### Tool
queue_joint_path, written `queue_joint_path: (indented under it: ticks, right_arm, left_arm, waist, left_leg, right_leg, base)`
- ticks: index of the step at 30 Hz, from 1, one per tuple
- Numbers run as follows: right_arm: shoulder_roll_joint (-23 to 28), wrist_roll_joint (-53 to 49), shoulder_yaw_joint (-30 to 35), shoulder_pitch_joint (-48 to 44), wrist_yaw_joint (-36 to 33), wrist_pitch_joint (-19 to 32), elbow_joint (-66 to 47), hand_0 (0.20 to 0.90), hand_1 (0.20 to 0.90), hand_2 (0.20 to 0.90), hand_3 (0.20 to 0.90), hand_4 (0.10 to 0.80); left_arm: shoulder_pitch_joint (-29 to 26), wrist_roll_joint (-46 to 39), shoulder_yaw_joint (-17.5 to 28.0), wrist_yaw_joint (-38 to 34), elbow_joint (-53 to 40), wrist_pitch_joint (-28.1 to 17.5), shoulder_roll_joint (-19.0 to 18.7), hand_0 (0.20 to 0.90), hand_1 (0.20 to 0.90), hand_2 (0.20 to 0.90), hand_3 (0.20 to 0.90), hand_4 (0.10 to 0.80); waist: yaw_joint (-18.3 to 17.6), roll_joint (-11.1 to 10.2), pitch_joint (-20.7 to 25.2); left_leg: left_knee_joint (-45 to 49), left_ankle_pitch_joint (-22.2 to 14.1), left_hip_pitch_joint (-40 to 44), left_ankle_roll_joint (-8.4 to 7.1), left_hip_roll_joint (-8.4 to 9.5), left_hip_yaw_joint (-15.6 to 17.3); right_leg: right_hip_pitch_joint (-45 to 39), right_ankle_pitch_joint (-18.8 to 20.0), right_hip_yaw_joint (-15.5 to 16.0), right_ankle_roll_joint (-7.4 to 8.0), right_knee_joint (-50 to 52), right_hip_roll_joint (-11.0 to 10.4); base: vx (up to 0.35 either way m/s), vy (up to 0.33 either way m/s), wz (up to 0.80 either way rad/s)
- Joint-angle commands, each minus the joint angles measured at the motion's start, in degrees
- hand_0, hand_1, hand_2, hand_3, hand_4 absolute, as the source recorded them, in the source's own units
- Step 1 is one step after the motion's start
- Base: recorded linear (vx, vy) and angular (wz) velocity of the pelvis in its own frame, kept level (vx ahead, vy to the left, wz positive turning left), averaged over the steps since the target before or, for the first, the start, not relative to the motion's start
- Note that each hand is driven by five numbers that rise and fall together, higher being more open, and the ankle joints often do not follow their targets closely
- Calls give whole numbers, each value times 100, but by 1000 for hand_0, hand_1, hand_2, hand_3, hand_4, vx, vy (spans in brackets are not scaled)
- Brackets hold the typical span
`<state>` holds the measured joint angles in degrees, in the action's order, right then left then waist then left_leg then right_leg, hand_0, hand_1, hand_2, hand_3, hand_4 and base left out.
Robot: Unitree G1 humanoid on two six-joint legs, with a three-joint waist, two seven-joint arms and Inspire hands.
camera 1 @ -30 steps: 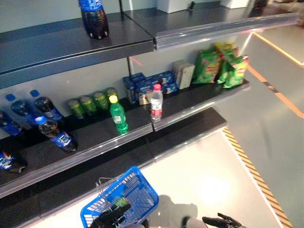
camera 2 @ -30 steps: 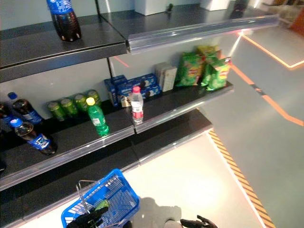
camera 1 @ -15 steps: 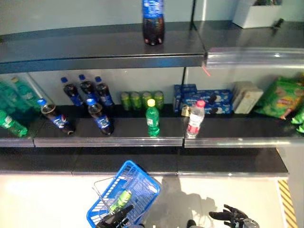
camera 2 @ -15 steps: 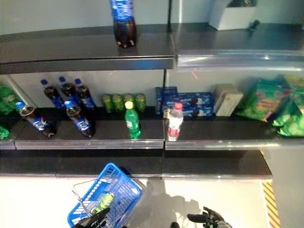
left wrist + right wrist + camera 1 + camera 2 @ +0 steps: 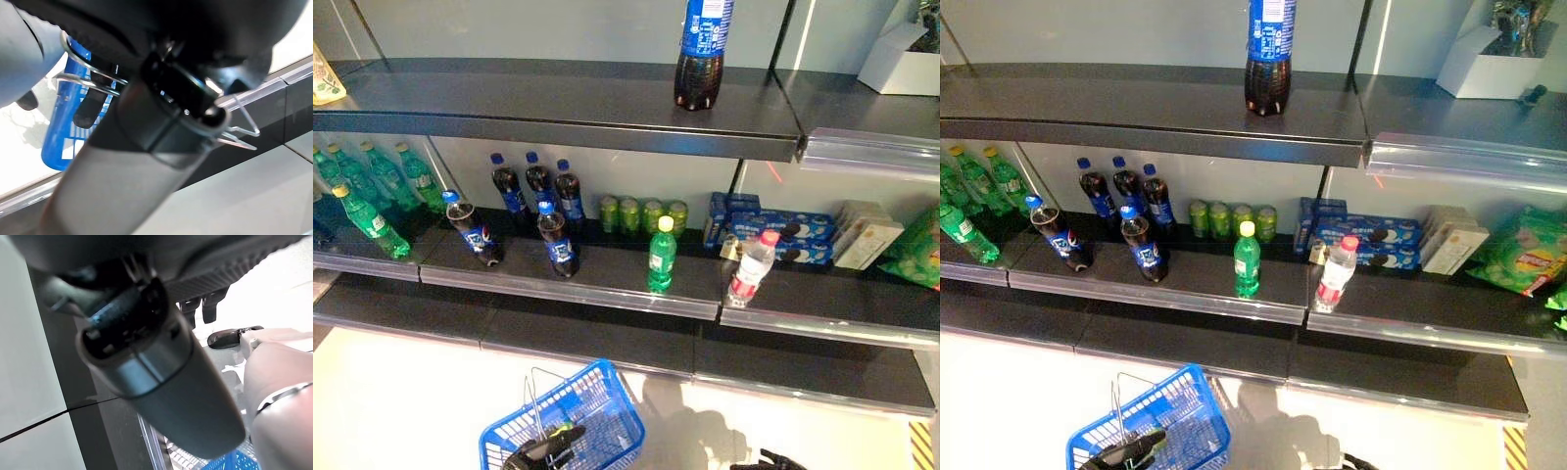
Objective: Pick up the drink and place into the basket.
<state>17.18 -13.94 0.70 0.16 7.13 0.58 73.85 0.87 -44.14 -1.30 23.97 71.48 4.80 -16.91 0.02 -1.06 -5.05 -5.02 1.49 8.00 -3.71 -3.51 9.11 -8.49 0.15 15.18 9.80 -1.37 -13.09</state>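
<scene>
The whole view has swung left along the shelving since a second ago: the camera turned, the goods did not move. Nearest, the left hand [image 5: 546, 449] curls its fingers round the wire handle of the blue plastic basket [image 5: 597, 411]. The right hand [image 5: 773, 460] barely shows at the bottom edge; its fingers cannot be read. The green plastic drink bottle with a yellow cap [image 5: 661, 255] stands untouched on the dark middle shelf [image 5: 607, 284], but picking has already started. Behind it sit green cans [image 5: 643, 213] and cola bottles [image 5: 538, 186]; another cola bottle [image 5: 701, 54] tops the upper shelf.
</scene>
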Motion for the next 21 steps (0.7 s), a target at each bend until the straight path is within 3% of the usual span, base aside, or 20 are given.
queue_joint_path:
  ticks: [1,21]
  right_arm:
    - [202,-64,-140,-270,0,135,263,900,900,900,900,800]
    - [269,-10,-84,-235,-1,115,312,900,900,900,900,800]
  left_arm:
    - [-424,-87,232,467,-262,-251,-185,300,300,300,200,100]
    - [-282,23,284,531,-224,-323,-144,300,300,300,200,100]
  waist:
    - [196,57,-56]
    - [256,11,-70]
  left_leg:
    - [124,-485,171,-38,-142,260]
    - [72,-375,168,-187,-380,417]
  right_leg:
    - [650,313,1,139,335,-235]
    - [419,286,98,82,38,-61]
  base:
    - [0,0,0]
    - [-1,-1,-1]
